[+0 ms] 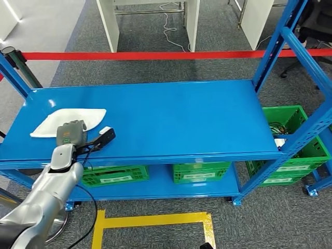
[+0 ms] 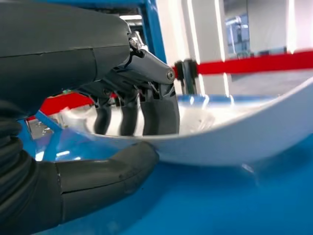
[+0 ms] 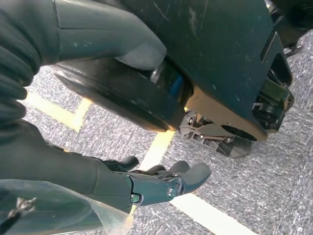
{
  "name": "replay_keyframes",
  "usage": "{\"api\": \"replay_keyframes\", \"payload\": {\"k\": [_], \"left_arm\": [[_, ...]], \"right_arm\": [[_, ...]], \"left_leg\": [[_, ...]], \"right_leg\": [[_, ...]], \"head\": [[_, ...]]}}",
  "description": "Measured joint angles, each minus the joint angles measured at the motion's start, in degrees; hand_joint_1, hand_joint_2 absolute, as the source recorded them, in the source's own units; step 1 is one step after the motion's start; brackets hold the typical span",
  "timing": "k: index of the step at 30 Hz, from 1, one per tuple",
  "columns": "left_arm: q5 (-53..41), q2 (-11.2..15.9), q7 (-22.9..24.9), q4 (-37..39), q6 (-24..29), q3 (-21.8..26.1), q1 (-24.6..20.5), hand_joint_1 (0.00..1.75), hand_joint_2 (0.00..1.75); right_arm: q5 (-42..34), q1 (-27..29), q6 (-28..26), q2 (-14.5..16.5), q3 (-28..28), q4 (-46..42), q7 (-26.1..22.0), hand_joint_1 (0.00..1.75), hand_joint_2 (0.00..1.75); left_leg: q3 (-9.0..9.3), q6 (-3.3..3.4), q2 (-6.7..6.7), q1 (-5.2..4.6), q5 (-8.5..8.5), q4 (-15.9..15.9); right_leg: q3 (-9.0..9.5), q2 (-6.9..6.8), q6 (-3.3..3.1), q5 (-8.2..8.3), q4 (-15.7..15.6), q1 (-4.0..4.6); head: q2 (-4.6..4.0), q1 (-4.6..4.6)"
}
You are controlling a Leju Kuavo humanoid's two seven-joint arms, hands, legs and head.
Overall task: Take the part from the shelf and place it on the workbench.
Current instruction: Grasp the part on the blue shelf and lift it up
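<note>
Head view: white part (image 1: 68, 122) lies flat at the left end of the blue shelf (image 1: 164, 119), left hand (image 1: 71, 134) at its near edge. Left wrist view: fingers (image 2: 158, 115) over the rim, thumb (image 2: 107, 169) beneath, closing on the part's thin edge; a shallow pinch could slip or scrape on lifting. Right wrist view: right hand (image 3: 155, 181) hangs over the floor, fingers loosely extended, holding nothing.

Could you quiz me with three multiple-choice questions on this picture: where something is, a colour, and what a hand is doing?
1. Where does the white part lie?
A. top shelf
B. floor
C. inside a crate

2. What colour are the crates?
A. red
B. green
C. yellow

3. What is the left hand doing?
A. hanging by the floor
B. holding a crate
C. closing on the part's edge

Answers: 1 A, it rests on the shelf's left end. 2 B, all are green. 3 C, fingers lie over the rim, thumb under it.
</note>
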Motion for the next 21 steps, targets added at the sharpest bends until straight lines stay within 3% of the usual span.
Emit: {"api": "replay_keyframes", "payload": {"k": [1, 2, 3, 5, 7, 8, 12, 14, 16, 17, 18, 19, 21], "left_arm": [[0.1, 0.0, -0.1, 0.2, 0.4, 0.1, 0.0, 1.75, 1.75], [0.2, 0.0, -0.3, 0.4, 0.9, 0.3, 0.0, 1.75, 1.75], [0.3, 0.0, -0.4, 0.6, 1.5, 0.5, 0.1, 1.75, 1.75], [0.6, -0.1, -0.9, 0.8, 3.0, 1.0, 0.1, 1.75, 1.75], [0.8, -0.2, -1.3, 0.9, 4.0, 1.4, 0.0, 1.75, 1.75], [0.8, -0.2, -1.5, 0.9, 4.3, 1.5, 0.0, 1.75, 1.75], [1.1, -0.6, -2.6, 1.0, 5.6, 2.1, 0.0, 1.75, 1.75], [1.5, -0.8, -3.3, 1.0, 6.0, 2.5, 0.1, 1.75, 1.75], [1.8, -0.9, -3.9, 1.1, 6.1, 2.8, 0.4, 1.75, 1.75], [1.9, -1.0, -4.4, 1.1, 6.1, 2.8, 0.5, 1.75, 1.75], [2.2, -1.1, -5.0, 1.1, 5.9, 2.9, 0.6, 1.75, 1.75], [2.5, -1.1, -5.7, 1.2, 5.6, 3.1, 0.7, 1.75, 1.75], [3.2, -1.1, -7.0, 1.2, 4.9, 3.4, 0.7, 1.75, 1.75]], "right_arm": [[0.0, 0.0, 0.0, 0.0, 0.0, 0.0, -0.1, 0.00, 1.75], [0.0, 0.1, 0.0, 0.0, 0.0, 0.0, -0.1, 0.00, 1.75], [0.0, 0.1, 0.0, 0.0, 0.0, 0.0, -0.2, 0.00, 1.75], [0.1, 0.2, 0.0, 0.0, 0.1, 0.0, -0.2, 0.00, 1.75], [0.2, 0.2, 0.0, 0.0, 0.1, 0.0, -0.3, 0.00, 1.75], [0.2, 0.2, 0.0, 0.0, 0.1, 0.0, -0.4, 0.00, 1.75], [0.2, 0.3, 0.0, 0.0, 0.2, 0.0, -0.5, 0.00, 1.75], [0.1, 0.2, 0.0, -0.1, 0.2, 0.0, -0.6, 0.00, 1.75], [0.0, -0.2, 0.0, -0.1, 0.2, 0.0, -0.8, 0.00, 1.75], [0.0, -0.4, 0.0, -0.2, 0.2, 0.0, -0.9, 0.00, 1.75], [0.0, -0.5, 0.0, -0.2, 0.2, 0.0, -0.9, 0.00, 1.75], [0.1, -0.5, 0.0, -0.2, 0.2, 0.0, -0.8, 0.00, 1.75], [0.2, -0.1, -0.1, -0.2, 0.2, 0.0, -0.7, 0.00, 1.75]], "left_leg": [[-1.52, -0.14, 0.00, 0.09, -1.16, 3.4], [-2.29, -0.20, 0.00, 0.15, -1.30, 5.1], [-2.05, -0.16, 0.00, 0.19, -0.32, 4.6], [1.12, 0.15, 0.00, 0.23, 3.73, -2.2], [4.35, 0.62, 0.03, 0.02, 5.93, -8.9], [5.04, 0.85, 0.02, -0.12, 6.02, -10.5], [5.56, 2.02, 0.06, -0.03, 5.98, -11.8], [5.80, 2.56, 0.21, 0.20, 6.18, -12.2], [5.76, 2.75, 0.30, 0.17, 6.16, -12.2], [5.78, 2.76, 0.32, 0.16, 6.15, -12.2], [5.81, 2.76, 0.30, 0.16, 6.14, -12.2], [5.85, 2.74, 0.22, 0.18, 6.13, -12.1], [5.79, 2.46, -0.01, 0.09, 6.00, -11.8]], "right_leg": [[0.05, 0.02, -0.05, -0.02, 0.0, 0.00], [0.12, 0.07, -0.06, -0.04, 0.0, 0.00], [0.24, 0.13, -0.06, -0.06, 0.0, 0.00], [0.58, 0.26, 0.02, -0.20, 0.0, 0.00], [0.64, 0.35, 0.40, -0.39, 0.1, 0.18], [0.56, 0.37, 0.68, -0.41, 0.0, 0.24], [0.21, 0.29, 1.95, -1.18, 0.5, 0.25], [-2.10, 0.26, 2.32, -4.10, 5.4, 0.25], [-5.50, 0.23, 2.60, -7.40, 13.1, 0.29], [-6.47, 0.21, 2.69, -7.92, 15.5, 0.29], [-6.45, 0.17, 2.74, -7.31, 15.7, 0.28], [-5.35, 0.12, 2.75, -5.64, 13.6, 0.21], [-1.73, -0.05, 2.75, -1.87, 5.9, 0.06]], "head": [[0.00, 0.01], [0.00, 0.01], [0.00, 0.01], [0.00, 0.00], [0.00, 0.03], [0.00, 0.05], [0.00, 0.15], [0.00, 0.33], [0.00, 0.45], [0.00, 0.45], [0.00, 0.48], [0.00, 0.47], [0.00, 0.49]]}}
